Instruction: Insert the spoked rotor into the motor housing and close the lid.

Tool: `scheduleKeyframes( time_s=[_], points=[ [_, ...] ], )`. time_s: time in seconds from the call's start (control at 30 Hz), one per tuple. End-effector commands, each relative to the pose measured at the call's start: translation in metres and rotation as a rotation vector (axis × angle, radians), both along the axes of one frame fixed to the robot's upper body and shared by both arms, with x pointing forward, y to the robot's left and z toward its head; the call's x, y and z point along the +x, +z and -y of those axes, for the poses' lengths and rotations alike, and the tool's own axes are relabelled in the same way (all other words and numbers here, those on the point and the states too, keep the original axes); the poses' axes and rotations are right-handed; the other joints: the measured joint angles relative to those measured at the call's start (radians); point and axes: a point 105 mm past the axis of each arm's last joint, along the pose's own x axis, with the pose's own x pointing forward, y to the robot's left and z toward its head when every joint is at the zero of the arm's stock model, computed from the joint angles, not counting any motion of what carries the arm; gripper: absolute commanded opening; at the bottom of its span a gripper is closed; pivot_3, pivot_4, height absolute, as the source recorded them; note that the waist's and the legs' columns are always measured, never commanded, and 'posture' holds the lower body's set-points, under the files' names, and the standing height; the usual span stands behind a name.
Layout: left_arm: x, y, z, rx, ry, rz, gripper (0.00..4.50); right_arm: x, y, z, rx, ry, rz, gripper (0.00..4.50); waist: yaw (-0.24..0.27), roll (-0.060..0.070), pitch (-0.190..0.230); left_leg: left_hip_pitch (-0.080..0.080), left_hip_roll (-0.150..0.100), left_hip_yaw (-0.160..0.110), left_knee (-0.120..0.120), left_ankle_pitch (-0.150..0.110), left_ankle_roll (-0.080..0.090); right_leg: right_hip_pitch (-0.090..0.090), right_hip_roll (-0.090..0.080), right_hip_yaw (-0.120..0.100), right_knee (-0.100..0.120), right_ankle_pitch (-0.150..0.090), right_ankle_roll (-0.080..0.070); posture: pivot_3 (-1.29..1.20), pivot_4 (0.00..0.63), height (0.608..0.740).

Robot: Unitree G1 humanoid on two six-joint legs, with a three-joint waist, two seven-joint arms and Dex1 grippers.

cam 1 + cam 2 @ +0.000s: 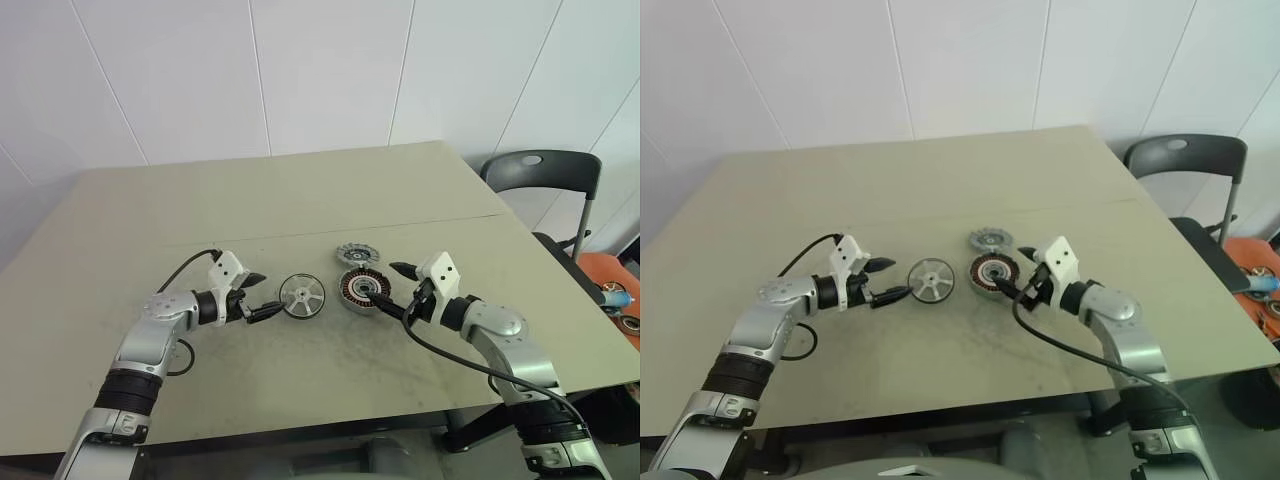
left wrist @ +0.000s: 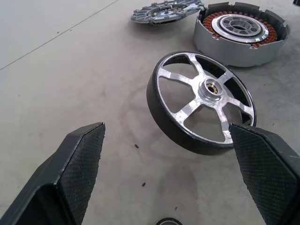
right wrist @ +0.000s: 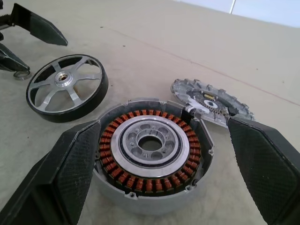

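Head views: beige table (image 1: pixel 300 200), three motor parts grouped near its middle. Spoked rotor (image 1: pixel 302 296) lies tilted, leftmost of the three. Motor housing (image 1: pixel 361 289) sits just right of it, apart, copper windings facing up. Lid (image 1: pixel 354 253) lies just beyond the housing on the far side, very close to it. Left gripper (image 1: pixel 254 296) is left of the rotor, fingers spread wide, pointing right at the rotor, tips just short of its rim, holding nothing. Right gripper (image 1: pixel 388 283) is on the right of the housing, fingers spread wide, one tip over the housing's middle, nothing held. Black chair (image 1: pixel 545 175) off the table's far right corner; orange item (image 1: pixel 610 285) with small parts at the right edge.

Left wrist view: both left fingers (image 2: pixel 70 176) wide apart with the rotor (image 2: pixel 201 101) between and ahead of them, empty. Rotor tilted on the table, silver spokes, brass-coloured hub bore, black rim. Housing (image 2: pixel 241 35) beyond it, lid (image 2: pixel 166 11) beside the housing. Small ring (image 2: pixel 168 221) on the table close by the fingers.

Right wrist view: right fingers (image 3: pixel 61 173) wide apart on either side of the housing (image 3: pixel 152 157), not touching it as far as visible. Lid (image 3: pixel 211 103) tilted, one edge resting against the housing rim. Rotor (image 3: pixel 68 86) further left, with the left gripper's fingertips (image 3: pixel 35 26) and a small ring (image 3: pixel 21 74) beside it.
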Motion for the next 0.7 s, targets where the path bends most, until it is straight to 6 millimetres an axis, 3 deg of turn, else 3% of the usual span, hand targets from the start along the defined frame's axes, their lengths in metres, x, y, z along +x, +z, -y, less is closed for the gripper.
scheduleKeyframes(
  time_s=[0.03,0.3,0.7],
  points=[
    [0.000,0.015,-0.008,0.003,-0.012,0.046,4.49,0.003,0.013,-0.004,0.010,0.015,0.054,4.50,-0.001,0.000,0.000,0.000,0.000,0.000,0.000,0.000,0.000,0.000,0.000,0.000,0.000,0.000,0.000,0.00,0.000,0.740],
    [-0.003,0.019,-0.006,0.006,-0.016,0.048,4.49,0.004,0.011,-0.003,0.005,0.019,0.050,4.50,0.001,0.000,0.000,0.000,0.000,0.000,0.000,0.000,0.000,0.000,0.000,0.000,-0.001,0.000,0.001,0.00,0.000,0.740],
    [-0.014,0.002,-0.018,0.113,-0.044,-0.008,4.49,0.003,0.009,-0.003,-0.001,0.022,0.043,4.50,0.001,0.000,0.000,0.000,0.000,0.000,0.000,0.000,0.000,0.000,0.001,0.000,0.000,-0.001,0.002,0.00,0.000,0.740]
  ],
)
